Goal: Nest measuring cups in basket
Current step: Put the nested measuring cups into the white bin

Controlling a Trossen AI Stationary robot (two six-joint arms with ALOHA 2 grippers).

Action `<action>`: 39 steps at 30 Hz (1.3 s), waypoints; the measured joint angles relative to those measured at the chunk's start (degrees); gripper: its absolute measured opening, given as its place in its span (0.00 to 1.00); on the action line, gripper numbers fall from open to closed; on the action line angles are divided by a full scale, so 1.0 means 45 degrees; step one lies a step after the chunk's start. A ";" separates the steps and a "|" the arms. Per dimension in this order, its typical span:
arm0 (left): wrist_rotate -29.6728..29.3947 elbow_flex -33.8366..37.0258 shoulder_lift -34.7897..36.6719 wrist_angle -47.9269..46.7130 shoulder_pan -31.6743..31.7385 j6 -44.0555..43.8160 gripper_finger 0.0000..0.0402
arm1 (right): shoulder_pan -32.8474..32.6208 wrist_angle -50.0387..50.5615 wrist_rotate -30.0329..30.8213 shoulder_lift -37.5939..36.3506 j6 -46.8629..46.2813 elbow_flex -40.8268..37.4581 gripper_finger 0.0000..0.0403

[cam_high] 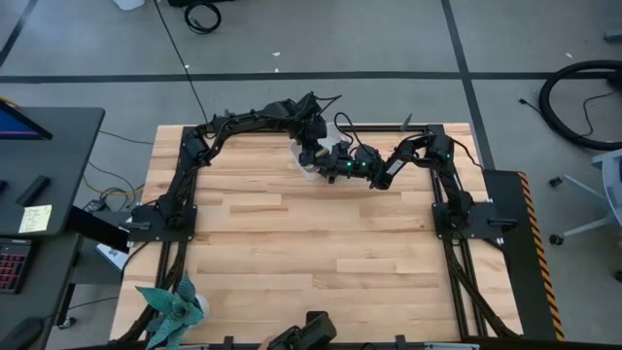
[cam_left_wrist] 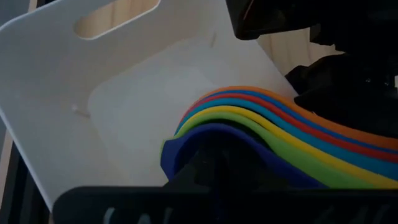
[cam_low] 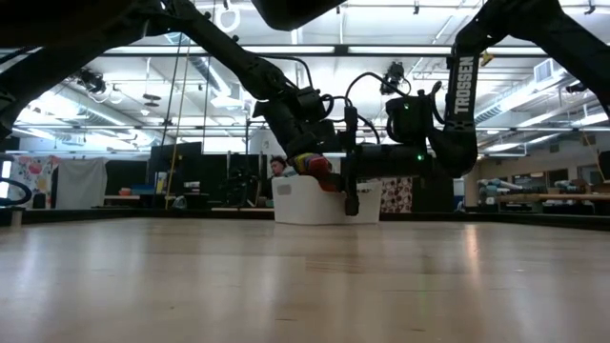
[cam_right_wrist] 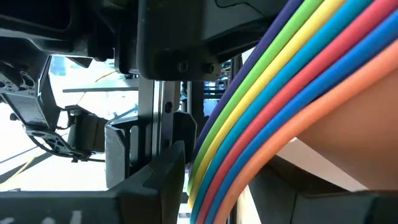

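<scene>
The left gripper [cam_high: 313,160], upper middle of the frame, is clamped on the cups [cam_left_wrist: 249,134] above the basket [cam_left_wrist: 124,106]. The right gripper [cam_high: 340,167] is part open, the cups between its fingers.

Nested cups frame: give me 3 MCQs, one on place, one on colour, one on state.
1. The nested cups hang over:
A. basket
B. bare table
C. plant

2. Outermost cup in the stack:
A. green
B. orange
C. yellow

3. The left end effector is:
A. open, away from the stack
B. out of view
C. shut on the stack

Answers:
A, the left wrist view shows the white basket beneath them.
B, orange is the outside band.
C, the left end effector clamps the dark blue side.
</scene>
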State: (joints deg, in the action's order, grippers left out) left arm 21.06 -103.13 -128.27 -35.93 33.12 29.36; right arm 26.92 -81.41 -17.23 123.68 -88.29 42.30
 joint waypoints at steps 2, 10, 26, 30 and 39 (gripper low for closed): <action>0.0009 0.0000 0.0000 -0.0002 0.0000 0.0000 0.02 | 0.0000 0.0002 -0.0017 0.0000 0.0078 0.0000 0.42; -0.0374 -0.0005 0.0000 0.0002 -0.0005 -0.0005 0.02 | 0.0000 0.0050 -0.0482 0.0004 0.0180 0.0005 0.41; -0.0445 -0.0010 0.0000 0.0012 -0.0005 -0.0002 0.02 | -0.0058 0.0055 -0.0380 0.0005 0.0189 0.0015 0.41; -0.0457 -0.0010 0.0000 0.0032 -0.0005 0.0000 0.02 | -0.0123 0.0053 -0.0169 0.0005 -0.0092 0.0015 0.41; -0.0475 -0.0016 0.0005 0.0041 0.0005 -0.0008 0.02 | -0.0393 -0.0117 0.0958 0.0005 -0.0305 0.0015 0.41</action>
State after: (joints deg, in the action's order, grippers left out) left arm 18.92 -103.20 -128.25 -35.75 33.15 29.33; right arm 25.15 -81.94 -12.92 123.70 -89.67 42.37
